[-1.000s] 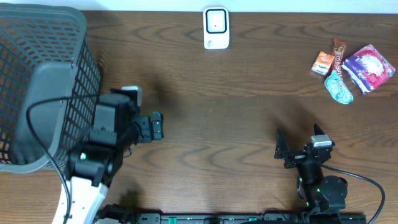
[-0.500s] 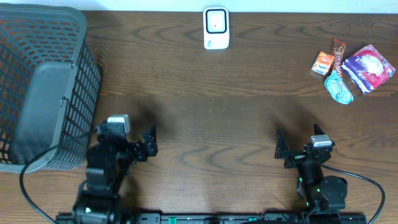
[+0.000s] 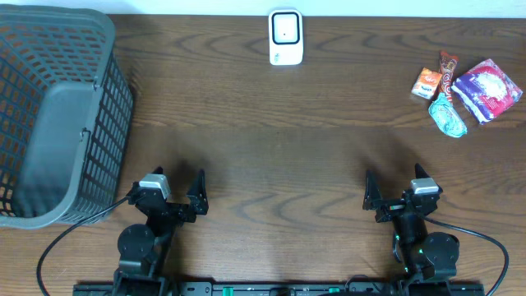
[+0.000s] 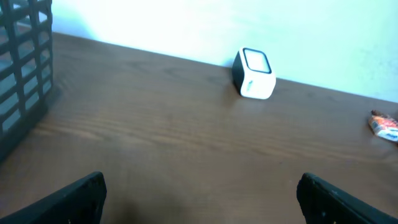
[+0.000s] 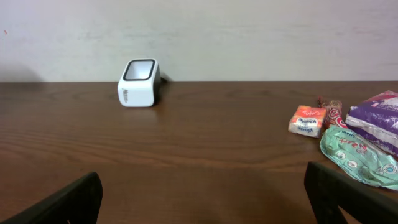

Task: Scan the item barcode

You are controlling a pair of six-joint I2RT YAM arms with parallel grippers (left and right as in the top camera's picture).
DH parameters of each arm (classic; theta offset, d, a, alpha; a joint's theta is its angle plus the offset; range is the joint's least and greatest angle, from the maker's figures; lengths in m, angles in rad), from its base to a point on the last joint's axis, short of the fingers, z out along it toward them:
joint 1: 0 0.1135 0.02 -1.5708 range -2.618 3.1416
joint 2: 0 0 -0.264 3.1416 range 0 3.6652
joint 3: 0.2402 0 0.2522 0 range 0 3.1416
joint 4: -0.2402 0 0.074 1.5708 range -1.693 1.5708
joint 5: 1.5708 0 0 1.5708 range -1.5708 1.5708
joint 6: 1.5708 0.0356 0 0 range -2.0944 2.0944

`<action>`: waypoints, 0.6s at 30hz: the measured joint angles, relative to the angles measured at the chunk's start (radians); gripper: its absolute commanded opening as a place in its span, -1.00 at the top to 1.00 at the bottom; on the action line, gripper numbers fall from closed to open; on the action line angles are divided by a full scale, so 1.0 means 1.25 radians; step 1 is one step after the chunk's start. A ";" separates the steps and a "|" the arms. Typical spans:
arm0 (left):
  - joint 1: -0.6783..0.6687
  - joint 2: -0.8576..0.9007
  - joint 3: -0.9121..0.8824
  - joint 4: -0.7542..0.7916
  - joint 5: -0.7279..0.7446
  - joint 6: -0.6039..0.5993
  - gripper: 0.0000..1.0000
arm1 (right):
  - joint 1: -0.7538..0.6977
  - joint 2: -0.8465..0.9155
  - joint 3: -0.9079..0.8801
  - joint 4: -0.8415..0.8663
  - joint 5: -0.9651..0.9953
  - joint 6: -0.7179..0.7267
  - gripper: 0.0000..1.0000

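The white barcode scanner (image 3: 285,37) stands at the table's far edge, mid-width; it also shows in the left wrist view (image 4: 254,73) and the right wrist view (image 5: 139,83). Snack items lie at the far right: an orange packet (image 3: 426,83), a brown bar (image 3: 447,72), a purple pack (image 3: 488,90) and a teal packet (image 3: 447,115). My left gripper (image 3: 177,187) is raised at the front left, open and empty. At the front right, my right gripper (image 3: 394,191) is open with nothing in it, well short of the items.
A dark mesh basket (image 3: 115,90) fills the far left of the table, its wall just left of the left arm; its corner shows in the left wrist view (image 4: 25,74). Bare brown tabletop lies between the grippers and the scanner.
My left arm has pulled back from beside the basket down to the front edge and now faces the scanner. The right arm has not moved.
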 measured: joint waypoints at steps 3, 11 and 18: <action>0.000 -0.020 -0.012 0.024 0.000 0.003 -0.96 | 0.000 0.000 0.000 0.000 0.000 0.000 -0.98; 0.000 -0.064 -0.013 0.029 0.000 0.090 -0.96 | 0.000 0.000 0.000 0.000 0.000 0.000 -0.99; 0.011 -0.064 -0.012 -0.016 -0.026 0.157 -0.96 | 0.000 0.000 0.000 0.000 0.000 0.000 -0.98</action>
